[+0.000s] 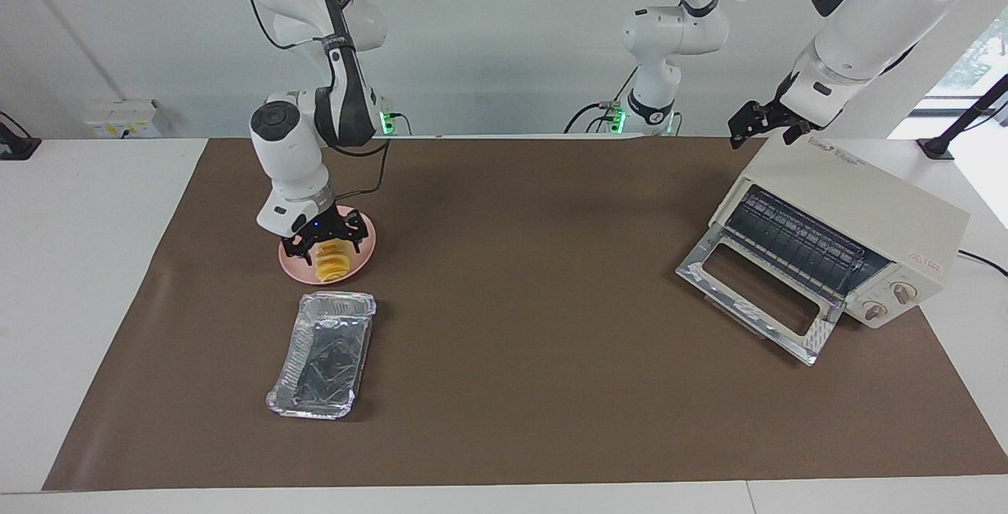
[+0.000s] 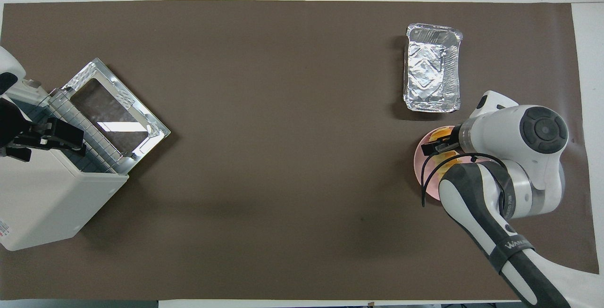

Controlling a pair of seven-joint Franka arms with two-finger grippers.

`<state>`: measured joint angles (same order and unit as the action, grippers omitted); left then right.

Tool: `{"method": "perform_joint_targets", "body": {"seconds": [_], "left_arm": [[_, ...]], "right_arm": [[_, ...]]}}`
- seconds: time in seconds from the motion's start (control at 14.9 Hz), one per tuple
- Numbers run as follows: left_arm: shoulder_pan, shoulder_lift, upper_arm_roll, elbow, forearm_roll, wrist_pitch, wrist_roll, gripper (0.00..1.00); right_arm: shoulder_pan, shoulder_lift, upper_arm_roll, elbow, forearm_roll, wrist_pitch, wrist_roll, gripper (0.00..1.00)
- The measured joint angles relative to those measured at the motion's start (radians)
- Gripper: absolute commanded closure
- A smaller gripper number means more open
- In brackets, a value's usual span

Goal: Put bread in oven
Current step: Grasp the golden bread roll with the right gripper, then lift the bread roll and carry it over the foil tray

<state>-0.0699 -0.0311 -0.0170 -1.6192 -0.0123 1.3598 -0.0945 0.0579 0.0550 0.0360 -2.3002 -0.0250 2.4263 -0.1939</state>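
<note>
The bread [image 1: 334, 264], a ridged yellow-orange loaf, lies on a round pink plate [image 1: 363, 256] toward the right arm's end of the table. My right gripper [image 1: 327, 246] is down over the loaf, open, with a finger on either side of it. In the overhead view the right wrist hides most of the bread [image 2: 442, 133] and plate [image 2: 417, 162]. The cream-white oven [image 1: 854, 195] stands at the left arm's end, its glass door [image 1: 757, 293] dropped open and the wire rack showing. My left gripper [image 1: 757, 125] waits open over the oven's top [image 2: 45, 199].
A crinkled silver foil tray [image 1: 323, 354] sits beside the plate, farther from the robots, also seen from overhead [image 2: 432, 74]. A brown mat [image 1: 535, 262] covers the table between plate and oven.
</note>
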Motion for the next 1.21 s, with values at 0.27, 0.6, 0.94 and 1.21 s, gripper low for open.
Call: {"method": "perform_joint_targets", "body": {"seconds": [0.27,0.6,0.94,1.21], "left_arm": [[0.0,0.0,0.0,0.0,0.0,0.0,0.0,0.0],[0.0,0.0,0.0,0.0,0.0,0.0,0.0,0.0],[0.0,0.0,0.0,0.0,0.0,0.0,0.0,0.0],[0.0,0.0,0.0,0.0,0.0,0.0,0.0,0.0]], "right_arm": [[0.0,0.042,-0.001,-0.001,0.0,0.04,-0.004,0.01],[-0.011,0.054,-0.003,-0.001,0.0,0.048,-0.005,1.0],[-0.015,0.054,-0.003,0.009,0.0,0.022,-0.005,1.0],[-0.015,0.052,-0.003,0.024,0.0,-0.011,-0.015,1.0]]}}
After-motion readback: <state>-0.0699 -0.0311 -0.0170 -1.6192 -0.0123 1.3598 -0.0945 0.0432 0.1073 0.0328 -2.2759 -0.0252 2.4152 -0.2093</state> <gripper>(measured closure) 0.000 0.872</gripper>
